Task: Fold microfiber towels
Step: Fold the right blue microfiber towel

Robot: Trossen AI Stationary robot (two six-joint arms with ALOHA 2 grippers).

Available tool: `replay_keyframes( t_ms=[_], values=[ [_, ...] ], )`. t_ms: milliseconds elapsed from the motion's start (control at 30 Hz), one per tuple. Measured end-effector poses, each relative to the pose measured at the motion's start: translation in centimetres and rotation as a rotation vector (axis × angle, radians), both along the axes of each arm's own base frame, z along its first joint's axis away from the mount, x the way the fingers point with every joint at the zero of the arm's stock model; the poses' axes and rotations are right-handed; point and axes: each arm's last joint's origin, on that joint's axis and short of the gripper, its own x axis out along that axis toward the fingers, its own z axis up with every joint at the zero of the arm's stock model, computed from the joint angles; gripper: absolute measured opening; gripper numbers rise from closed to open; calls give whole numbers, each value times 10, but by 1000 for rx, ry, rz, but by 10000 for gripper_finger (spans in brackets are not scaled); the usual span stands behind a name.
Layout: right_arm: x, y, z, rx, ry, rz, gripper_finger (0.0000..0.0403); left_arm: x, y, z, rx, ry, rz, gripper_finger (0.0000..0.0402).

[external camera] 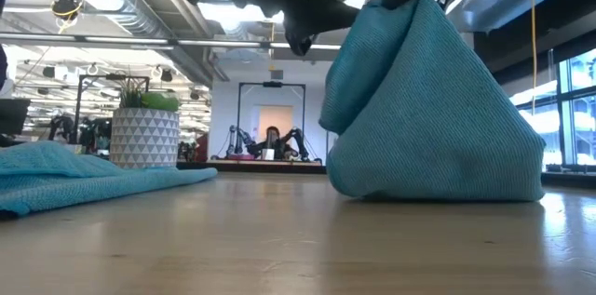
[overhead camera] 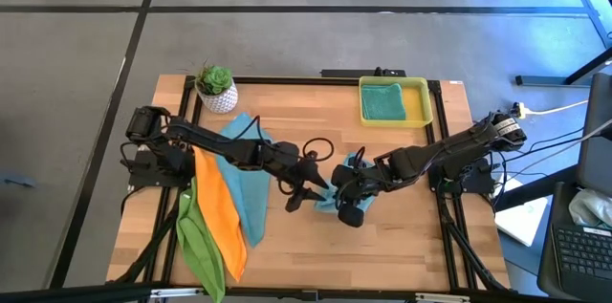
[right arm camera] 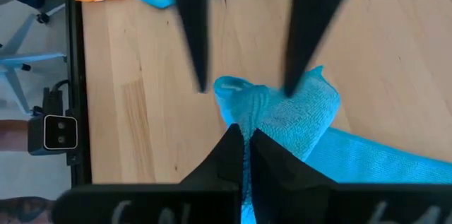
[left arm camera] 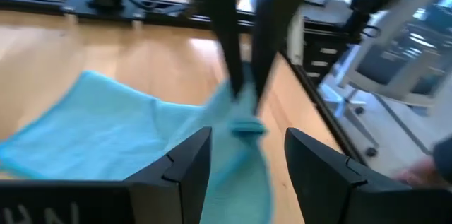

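A teal towel (overhead camera: pixel 330 198) sits mid-table, pulled up into a tent (external camera: pixel 438 109) with my right gripper (right arm camera: pixel 246 139) shut on its top. My left gripper (left arm camera: pixel 247 139) is open and comes in from the table's left. Its two fingers (right arm camera: pixel 194 33) stand on either side of the towel's raised, bunched top (right arm camera: pixel 272 107). At the table's left lie another teal towel (overhead camera: pixel 244 179), an orange one (overhead camera: pixel 220 212) and a lime green one (overhead camera: pixel 196 241), overlapping, the green one's end draped over the near edge. My right gripper pinches the teal towel's bunched top (right arm camera: pixel 248 119) between its two fingers, coming slanting down from the table's right. The cloth hangs below the fingers like a tent, and its lower part (external camera: pixel 438 183) rests on the table. Whether my left gripper touches the cloth, I cannot tell.
A yellow tray (overhead camera: pixel 421 102) at the far right holds a folded teal cloth (overhead camera: pixel 382 102). A potted plant (overhead camera: pixel 216 88) stands at the far left. Bare wood lies near the front edge (overhead camera: pixel 382 255).
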Motion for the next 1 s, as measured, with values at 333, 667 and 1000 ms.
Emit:
replay_keyframes(
  t_ms=[333,667,1000],
  values=[
    [1,5,7,-15,-40,25,12,0,-2,-2,-15,10,-32,171],
    [2,5,12,-52,-59,23,12,-2,-7,-5,40,41,8,171],
    [0,13,12,-42,-68,49,12,-2,2,-9,127,58,54,171]
  ],
)
